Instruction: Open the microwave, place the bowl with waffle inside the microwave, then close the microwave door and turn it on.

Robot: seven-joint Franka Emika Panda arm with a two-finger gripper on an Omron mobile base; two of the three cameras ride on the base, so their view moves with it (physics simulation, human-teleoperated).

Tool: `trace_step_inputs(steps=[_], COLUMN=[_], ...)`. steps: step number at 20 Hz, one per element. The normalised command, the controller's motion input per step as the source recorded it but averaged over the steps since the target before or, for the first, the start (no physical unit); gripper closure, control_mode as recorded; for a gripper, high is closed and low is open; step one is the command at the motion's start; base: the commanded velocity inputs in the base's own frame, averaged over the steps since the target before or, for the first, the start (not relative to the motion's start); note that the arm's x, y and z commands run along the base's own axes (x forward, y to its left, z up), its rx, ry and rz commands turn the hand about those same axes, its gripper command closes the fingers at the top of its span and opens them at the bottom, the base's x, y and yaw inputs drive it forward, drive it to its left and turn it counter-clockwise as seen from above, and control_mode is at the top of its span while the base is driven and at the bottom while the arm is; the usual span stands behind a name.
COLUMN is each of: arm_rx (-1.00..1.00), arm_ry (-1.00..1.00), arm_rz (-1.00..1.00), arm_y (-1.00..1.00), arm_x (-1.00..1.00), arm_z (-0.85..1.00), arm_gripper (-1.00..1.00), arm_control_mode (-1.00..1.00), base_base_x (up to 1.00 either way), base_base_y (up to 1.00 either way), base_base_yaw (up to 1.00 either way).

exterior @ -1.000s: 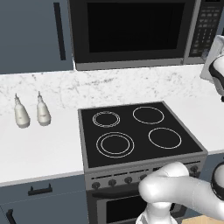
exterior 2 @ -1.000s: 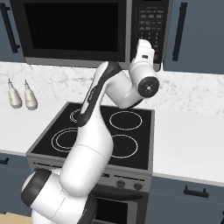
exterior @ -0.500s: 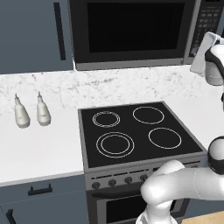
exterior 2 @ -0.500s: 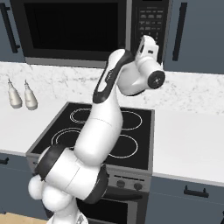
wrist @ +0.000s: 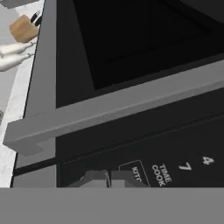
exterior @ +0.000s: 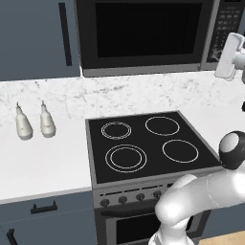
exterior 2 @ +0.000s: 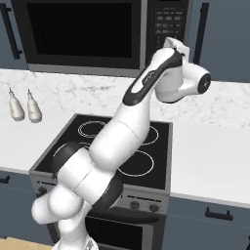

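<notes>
Hand view is showing the gripper with its fingertips pressed together and holding nothing, sitting just before the microwave's keypad strip, near the printed "TIME COOK" key. Just beyond them the steel-grey door handle is running across the frame, and past it the microwave door is lying closed. In the right base view the microwave is hanging above the stove at the far wall. The door is looking rigid, hinged and smooth; I judge the bar handle the place to hook, since flat glass is offering no purchase.
</notes>
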Motion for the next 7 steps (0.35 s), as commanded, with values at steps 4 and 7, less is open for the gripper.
trace_step_inputs(steps=[4,7], arm_rx=[0.00,-0.10], arm_ry=[-0.54,-0.94], arm_rz=[0.00,-0.10], arm_y=[0.01,0.28], arm_x=[-0.29,-1.00], arm_z=[-0.80,-0.90], arm_gripper=[1.00,1.00], arm_control_mode=[-1.00,-1.00], base_base_x=[0.00,0.00], base_base_y=[0.00,0.00], base_base_yaw=[0.00,0.00])
